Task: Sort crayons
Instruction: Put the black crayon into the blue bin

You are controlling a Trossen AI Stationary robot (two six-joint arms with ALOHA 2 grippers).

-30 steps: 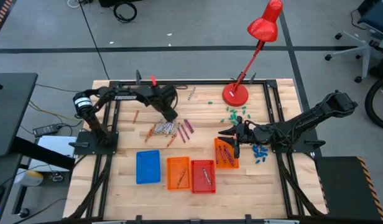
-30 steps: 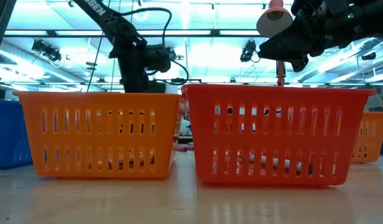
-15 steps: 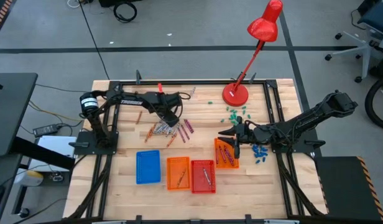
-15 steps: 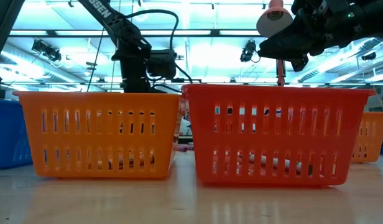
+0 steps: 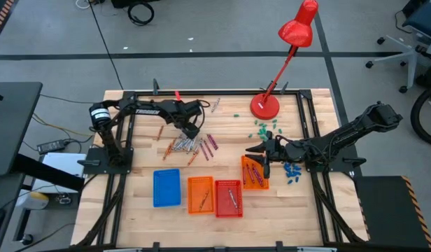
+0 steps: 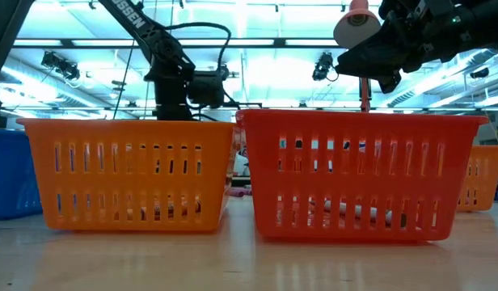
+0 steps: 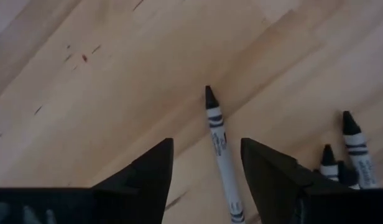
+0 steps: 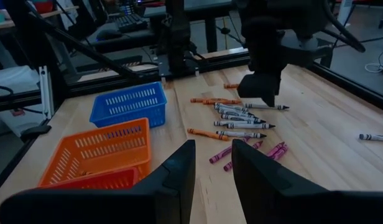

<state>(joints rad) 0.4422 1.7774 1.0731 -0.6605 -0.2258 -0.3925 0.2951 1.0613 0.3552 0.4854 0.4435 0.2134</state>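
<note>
The wooden table is seen first, pale and smooth-grained, a surface on which a round stick would be expected to roll; then the red lamp on its heavy round base, well away from the left gripper. Four slotted plastic baskets are lined up toward the table's near edge: a blue basket, an orange basket, a red basket, and a second orange basket over which the right gripper is held, fingers apart and empty.

The crayons are spread in a loose heap just below and beside the left gripper; a few strays are seen farther off. The left gripper's fingers are parted, and a grey-white crayon is lined up lengthwise in the gap between them, not yet touched.

Each crayon is judged to be very light, stiff but snappable, waxy under a paper wrapper; the wrapped mid-length would be the place to be taken hold of, across the narrow width, with gentle pressure; the bare pointed tip is best avoided as slippery and brittle.
</note>
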